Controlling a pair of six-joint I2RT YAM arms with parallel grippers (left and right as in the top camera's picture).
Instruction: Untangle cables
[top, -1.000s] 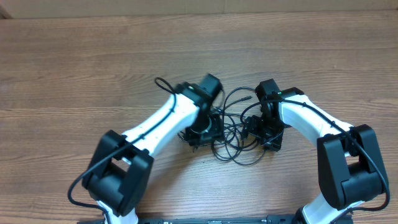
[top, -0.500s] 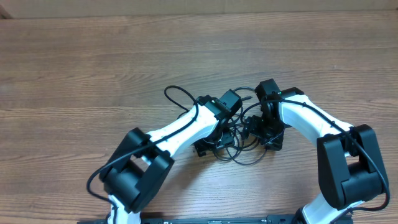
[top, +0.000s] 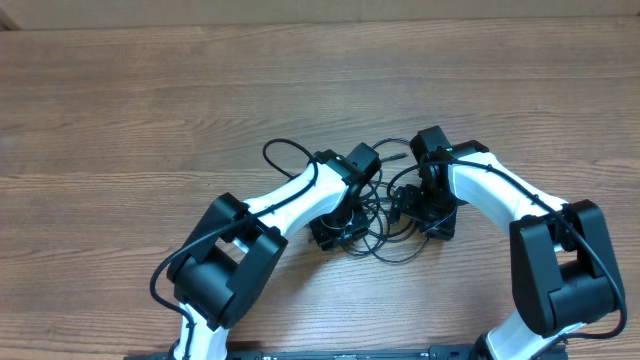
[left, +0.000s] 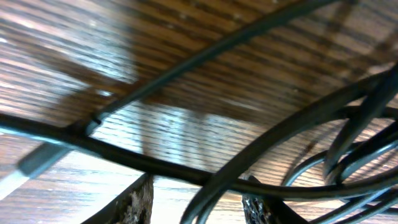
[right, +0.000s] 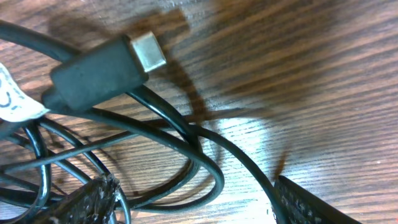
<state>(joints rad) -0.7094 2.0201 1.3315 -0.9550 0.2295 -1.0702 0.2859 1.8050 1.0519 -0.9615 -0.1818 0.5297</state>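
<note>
Black cables (top: 372, 218) tangled | left tool (left: 199, 205) tips cropped, blurred

Tangled cables (top: 376, 220) heaped at the near middle of the surface (top: 150, 100), left arm (top: 290, 200) and right arm (top: 490, 185) hemming the heap on either side, one loop straying behind the left arm, wood farther out open

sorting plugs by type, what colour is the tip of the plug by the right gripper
Silver tip on a black plug, clearest in the right wrist view.
</note>
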